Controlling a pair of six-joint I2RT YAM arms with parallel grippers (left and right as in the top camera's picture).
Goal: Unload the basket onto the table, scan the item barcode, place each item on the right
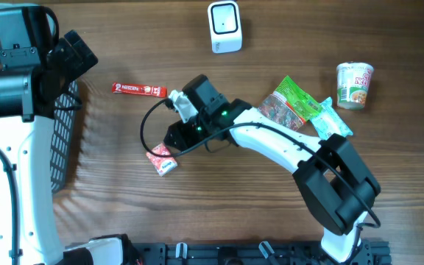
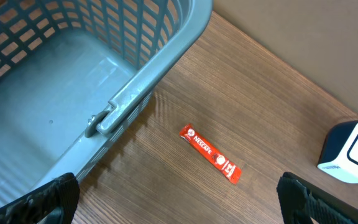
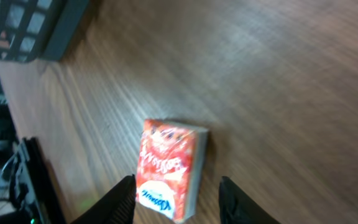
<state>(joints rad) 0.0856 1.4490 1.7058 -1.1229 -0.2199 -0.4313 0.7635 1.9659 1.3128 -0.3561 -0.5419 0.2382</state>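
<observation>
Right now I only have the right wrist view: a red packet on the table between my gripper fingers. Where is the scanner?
Observer: The white scanner stands at the table's far edge, well beyond the red packet, away from the arm bases.
Operator: Anything lying on that side of the packet?
Observer: Yes, a red Nescafe stick lies flat on the table, between the basket and the scanner.
Operator: Is the other arm close to me?
Observer: No. The left gripper hangs open by the basket's rim, off to the side of your packet.
</observation>
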